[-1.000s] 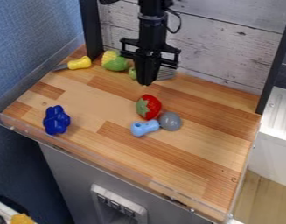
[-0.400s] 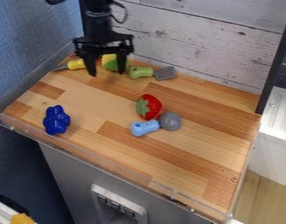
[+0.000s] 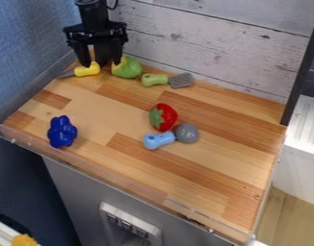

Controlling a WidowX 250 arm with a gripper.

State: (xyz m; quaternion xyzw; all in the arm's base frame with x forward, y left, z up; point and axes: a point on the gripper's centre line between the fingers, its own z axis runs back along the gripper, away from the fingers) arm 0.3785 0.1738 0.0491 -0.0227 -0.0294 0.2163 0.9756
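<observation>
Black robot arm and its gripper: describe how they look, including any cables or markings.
The robot arm is black, with a chunky, rounded wrist section and a thin black cable curving out beside it. The gripper is black too, with a wide, angular, bracket-like frame and two fingers that narrow toward their tips. No markings can be made out on either.
</observation>
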